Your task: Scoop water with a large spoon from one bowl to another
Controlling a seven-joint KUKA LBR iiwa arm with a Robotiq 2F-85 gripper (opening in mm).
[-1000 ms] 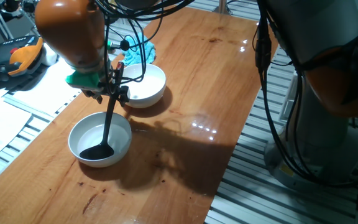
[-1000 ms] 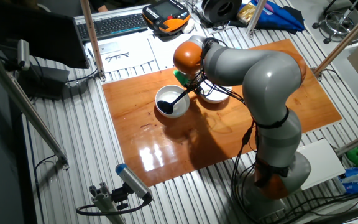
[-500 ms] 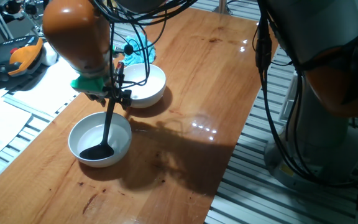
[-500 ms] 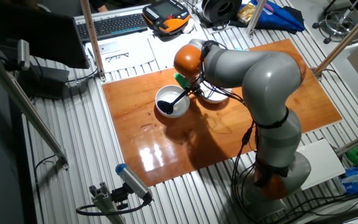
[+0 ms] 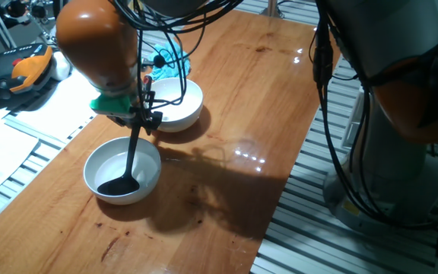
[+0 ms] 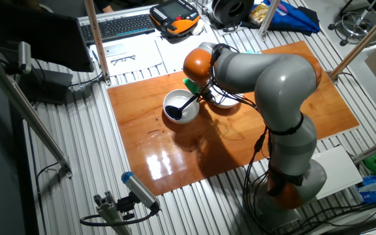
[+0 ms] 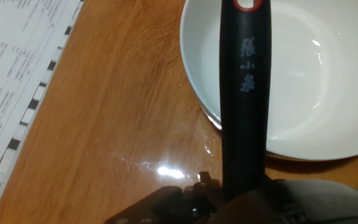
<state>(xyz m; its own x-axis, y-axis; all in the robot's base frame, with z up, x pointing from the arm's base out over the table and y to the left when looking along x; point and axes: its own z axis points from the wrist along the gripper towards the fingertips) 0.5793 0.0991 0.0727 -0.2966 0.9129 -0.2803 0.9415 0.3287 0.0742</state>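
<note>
A wooden tabletop (image 5: 226, 114) carries two white bowls set close together. The nearer bowl (image 5: 122, 170) sits just in front of the farther bowl (image 5: 175, 103) in one fixed view. A black plastic ladle (image 5: 129, 156) stands nearly upright, its round scoop resting down inside the nearer bowl against the bowl's bottom, its long thin handle rising up and slightly toward the farther bowl. The pincer (image 5: 138, 114) of an orange and grey robot arm (image 6: 266, 78) is closing around the upper part of the ladle handle, just above the nearer bowl's rim on the side facing the farther bowl.

In the hand view the ladle handle (image 7: 243, 93) runs up the middle of the picture, with pale printed characters on it and a red-ringed mark at its far end. Behind the handle lies a white bowl (image 7: 297, 87) with a glossy inner surface; whether it holds water cannot be told. The dark pincer parts at the bottom of that view are blurred.

Water in the nearer bowl is not clearly visible either.

Beyond the farther bowl lies a blue-green cloth (image 5: 175, 61). Past the tabletop's edge on the bowl side are white paper sheets (image 5: 6, 133) and an orange and black handheld device (image 5: 17, 72).
</note>
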